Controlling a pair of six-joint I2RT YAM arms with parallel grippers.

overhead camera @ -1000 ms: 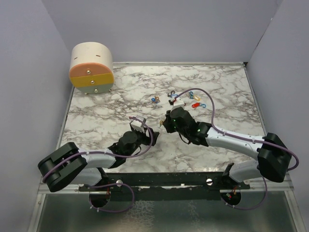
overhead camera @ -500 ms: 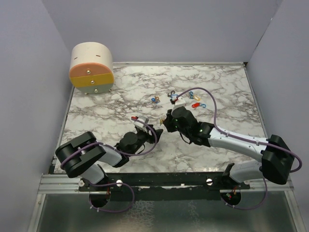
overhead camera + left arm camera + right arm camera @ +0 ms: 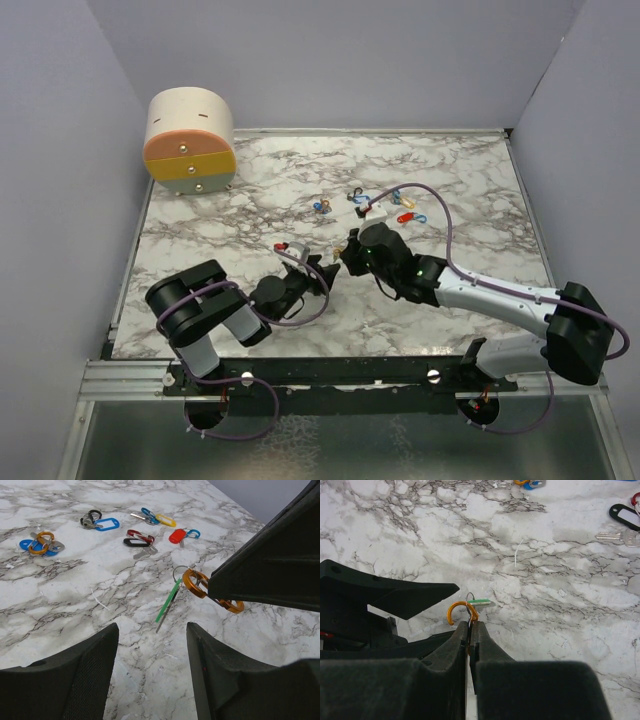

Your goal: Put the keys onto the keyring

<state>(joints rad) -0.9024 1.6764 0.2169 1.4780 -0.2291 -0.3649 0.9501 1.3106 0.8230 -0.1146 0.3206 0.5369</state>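
Keys (image 3: 176, 536) lay loose — right claw (image 3: 469, 625) clamped the ring (image 3: 186, 580) (green key (image 3: 167, 601) dangling); left claw (image 3: 152, 630), gaping empty, should steady it.

Bare marble table (image 3: 75, 595) lies open between my left fingers (image 3: 85, 675), up to the green key (image 3: 167, 601) dangling from the orange carabiner (image 3: 231, 605). My right gripper (image 3: 469, 629) blocks the right. Farther off lie scattered keys (image 3: 177, 536); far left, the drawer box (image 3: 190, 140).
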